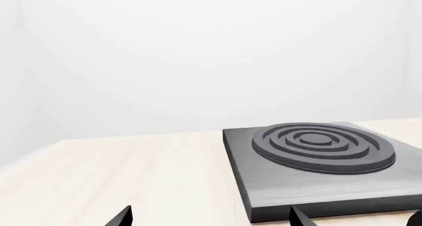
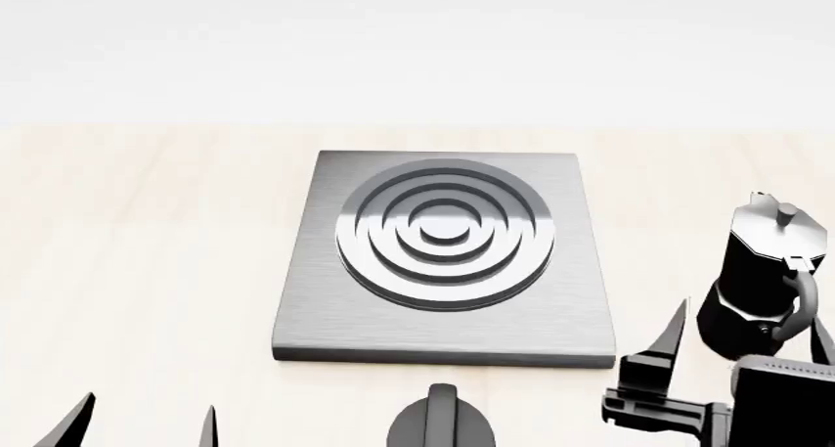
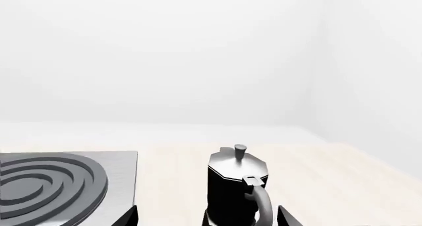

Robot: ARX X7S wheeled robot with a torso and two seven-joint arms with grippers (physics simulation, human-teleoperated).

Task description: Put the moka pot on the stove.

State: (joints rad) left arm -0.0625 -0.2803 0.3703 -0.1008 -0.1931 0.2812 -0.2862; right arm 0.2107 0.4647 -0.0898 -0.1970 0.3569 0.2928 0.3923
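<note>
The moka pot (image 2: 757,271) stands upright on the pale wooden table, to the right of the stove (image 2: 391,320), handle towards me. My right gripper (image 2: 748,332) is open, its fingers still short of the pot, in front of it. In the right wrist view the moka pot (image 3: 232,186) rises between the two dark fingertips of the right gripper (image 3: 207,216), with the stove (image 3: 59,186) beside it. My left gripper (image 2: 144,420) is open and empty near the table's front left. In the left wrist view the left gripper (image 1: 211,217) sits just before the stove (image 1: 310,186).
A short black round knob (image 2: 441,423) lies on the table just in front of the stove's near edge. Bare wooden tabletop (image 2: 144,271) stretches left of the stove. A plain white wall stands behind the table.
</note>
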